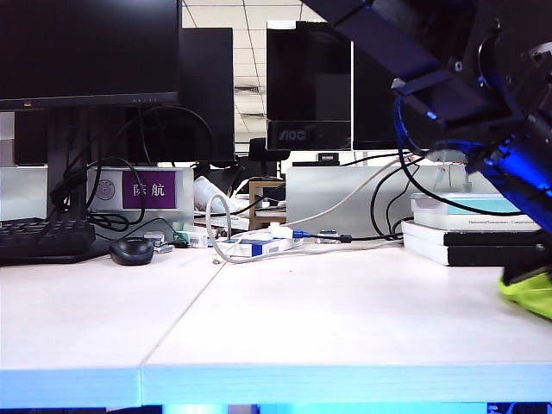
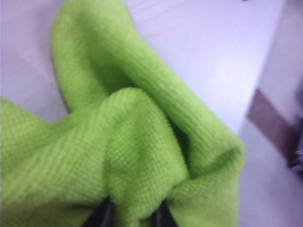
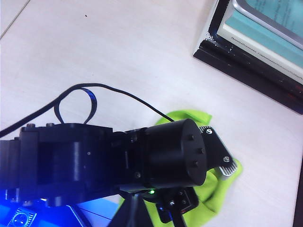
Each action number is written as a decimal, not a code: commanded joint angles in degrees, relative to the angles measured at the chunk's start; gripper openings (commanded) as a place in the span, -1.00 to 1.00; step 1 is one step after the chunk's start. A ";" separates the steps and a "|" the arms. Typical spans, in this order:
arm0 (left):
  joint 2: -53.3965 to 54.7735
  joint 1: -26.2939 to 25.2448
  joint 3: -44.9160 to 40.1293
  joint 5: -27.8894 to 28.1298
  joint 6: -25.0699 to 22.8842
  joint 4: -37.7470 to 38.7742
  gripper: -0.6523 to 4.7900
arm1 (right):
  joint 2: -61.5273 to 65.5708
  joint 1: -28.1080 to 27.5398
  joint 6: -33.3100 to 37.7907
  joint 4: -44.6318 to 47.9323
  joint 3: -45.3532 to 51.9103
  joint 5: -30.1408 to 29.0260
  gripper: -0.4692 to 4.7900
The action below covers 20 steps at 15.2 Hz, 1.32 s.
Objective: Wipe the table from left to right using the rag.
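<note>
The pale front edge of the table ran across the nearest part of the exterior view. A thin seam slanted back from it between the two white panels. The rag, a lime-green lump, lay on the table top at the far right border of that view, well apart from everything on the left panel.

The left gripper sat down in the rag. In its wrist view, two dark fingertips showed with a thick fold of cloth bunched between them. Whether the claw pinched that fold or merely stood around it could not be told. The right wrist view looked down from above on the left arm. Green cloth spread out from under its end, on bare table near a stack of books.

The right gripper itself could be made out only by its dark fingertips at the bottom edge of the right wrist view. Black arm links with blue cabling hung over the rag at the upper right of the exterior view.

Farther back, a black mouse and a keyboard rested on the left panel. A tangle of cables and a power strip lay around the middle. Behind these stood a purple sign and several dark monitors.
</note>
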<state>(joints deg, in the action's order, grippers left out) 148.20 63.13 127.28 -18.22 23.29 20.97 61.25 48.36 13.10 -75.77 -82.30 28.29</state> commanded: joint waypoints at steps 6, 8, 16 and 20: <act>-0.04 0.09 12.00 -0.20 -5.95 13.49 0.03 | -0.24 0.00 0.39 1.03 -0.22 0.13 -0.84; -0.04 0.09 13.88 0.04 -7.06 17.07 0.03 | -0.24 0.00 0.39 1.07 -0.22 0.13 -0.84; -0.04 0.09 17.73 0.44 -7.65 16.28 0.43 | -0.26 0.00 0.39 1.05 -0.22 0.13 -0.84; -0.02 0.00 17.81 0.57 -4.76 12.55 0.43 | -0.26 0.00 0.39 1.07 -0.22 0.13 -0.84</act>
<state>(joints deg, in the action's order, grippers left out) 148.40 63.09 144.77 -17.78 17.67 35.38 61.23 48.34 13.10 -75.40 -82.32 28.29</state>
